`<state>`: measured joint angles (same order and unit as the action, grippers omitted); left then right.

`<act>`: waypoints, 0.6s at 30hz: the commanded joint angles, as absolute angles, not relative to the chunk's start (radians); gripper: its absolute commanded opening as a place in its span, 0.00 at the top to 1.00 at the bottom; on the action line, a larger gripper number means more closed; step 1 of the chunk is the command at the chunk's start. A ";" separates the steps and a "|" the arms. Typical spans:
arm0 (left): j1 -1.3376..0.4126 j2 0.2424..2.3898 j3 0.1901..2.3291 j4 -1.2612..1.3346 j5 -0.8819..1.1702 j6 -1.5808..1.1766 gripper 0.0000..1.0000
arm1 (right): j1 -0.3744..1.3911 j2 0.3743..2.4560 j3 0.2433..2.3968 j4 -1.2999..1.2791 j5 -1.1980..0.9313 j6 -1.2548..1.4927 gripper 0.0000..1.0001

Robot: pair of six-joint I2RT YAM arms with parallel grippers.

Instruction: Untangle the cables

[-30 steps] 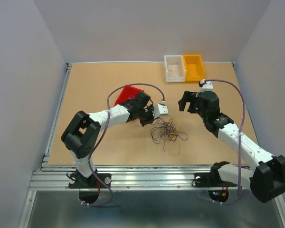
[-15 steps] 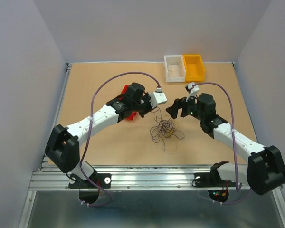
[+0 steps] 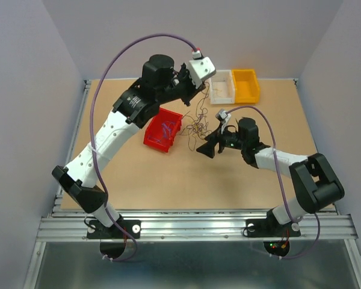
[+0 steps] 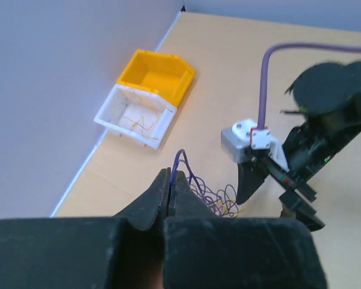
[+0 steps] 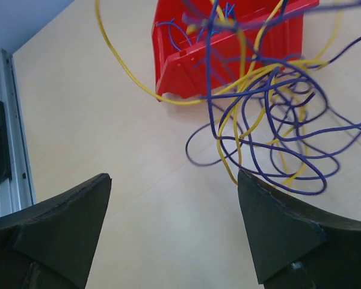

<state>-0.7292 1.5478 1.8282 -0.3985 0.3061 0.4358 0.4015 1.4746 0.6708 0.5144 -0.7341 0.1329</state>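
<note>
The cables (image 3: 198, 123) are a loose clump of thin purple and yellow wires hanging in the air above the table. My left gripper (image 3: 192, 95) is raised high and shut on a purple strand (image 4: 179, 159), with the clump (image 4: 219, 201) dangling below it. My right gripper (image 3: 209, 146) is open and empty, low over the table just below and right of the clump. In the right wrist view the open gripper (image 5: 171, 180) has the clump (image 5: 277, 120) hanging past its right finger, none of it between the jaws.
A red bin (image 3: 162, 129) with a few blue wires in it stands left of the clump, and also shows in the right wrist view (image 5: 216, 54). A white bin (image 3: 221, 87) holding a yellow wire and a yellow bin (image 3: 245, 84) stand at the back edge.
My left arm has risen and swung toward the back, lifting the clump off the table and uncovering the red bin. My right gripper has moved left and lower, under the hanging clump.
</note>
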 commanded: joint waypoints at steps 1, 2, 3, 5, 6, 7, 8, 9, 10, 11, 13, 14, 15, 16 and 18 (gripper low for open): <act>-0.729 1.600 2.074 -0.480 0.314 0.361 1.00 | 0.420 1.541 0.764 0.603 -0.761 0.117 0.10; -0.730 1.604 2.107 -0.485 0.311 0.341 1.00 | 0.422 1.555 0.770 0.600 -0.752 0.117 0.11; -0.729 1.608 2.141 -0.482 0.317 0.331 1.00 | 0.422 1.580 0.785 0.598 -0.749 0.117 0.12; -0.729 1.611 2.227 -0.462 0.345 0.307 1.00 | 0.423 1.606 0.804 0.582 -0.736 0.106 0.14; -0.729 1.606 2.246 -0.448 0.359 0.299 1.00 | 0.423 1.612 0.804 0.572 -0.727 0.103 0.15; -0.730 1.598 2.258 -0.425 0.379 0.292 1.00 | 0.423 1.618 0.811 0.566 -0.716 0.100 0.16; -0.730 1.570 2.249 -0.366 0.412 0.284 1.00 | 0.423 1.621 0.818 0.548 -0.707 0.095 0.17; -0.732 1.550 2.237 -0.330 0.420 0.261 1.00 | 0.423 1.626 0.821 0.542 -0.706 0.089 0.18; -0.732 1.508 2.194 -0.248 0.404 0.244 1.00 | 0.422 1.623 0.818 0.538 -0.704 0.083 0.18; -0.733 1.488 2.169 -0.212 0.399 0.229 1.00 | 0.422 1.614 0.813 0.538 -0.701 0.081 0.18; -0.735 1.442 2.110 -0.145 0.394 0.216 1.00 | 0.423 1.570 0.798 0.538 -0.698 0.078 0.18; -0.735 1.428 2.094 -0.131 0.385 0.215 1.00 | 0.422 1.546 0.778 0.538 -0.690 0.081 0.18; -0.735 1.416 2.082 -0.121 0.382 0.213 1.00 | 0.422 1.522 0.763 0.537 -0.686 0.086 0.18; -0.735 1.404 2.048 -0.111 0.379 0.209 1.00 | 0.423 1.485 0.746 0.538 -0.683 0.090 0.16; -0.735 1.361 2.002 -0.066 0.382 0.203 1.00 | 0.423 1.367 0.689 0.535 -0.658 0.100 0.13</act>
<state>-0.7319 1.4330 2.0571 -0.2276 0.3706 0.2432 0.4145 1.5505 0.7471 0.4938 -0.6910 0.1047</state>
